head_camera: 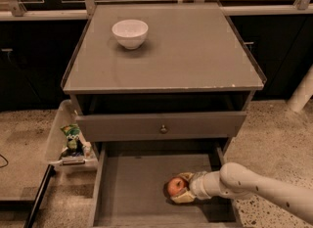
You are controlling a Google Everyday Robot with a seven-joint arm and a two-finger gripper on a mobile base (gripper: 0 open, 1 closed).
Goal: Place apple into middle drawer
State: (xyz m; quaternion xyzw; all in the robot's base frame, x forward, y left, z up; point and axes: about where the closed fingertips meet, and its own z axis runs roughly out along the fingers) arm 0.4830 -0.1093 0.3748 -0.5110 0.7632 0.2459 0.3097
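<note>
Small red-orange apple (175, 185) with a yellowish patch, being let go by the tool (177, 189) low inside the middle drawer (132, 188), right of centre. The drawer is pulled wide open: grey wood, flat bottom, low side walls.

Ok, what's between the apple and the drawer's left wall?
Only bare middle drawer floor, in the camera view; the claw is at the apple, reaching from the right.

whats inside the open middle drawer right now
In the middle drawer, the apple is toward the right, with the pincer at it. The floor beneath them and the back part, under the drawer above, are hidden.
</note>
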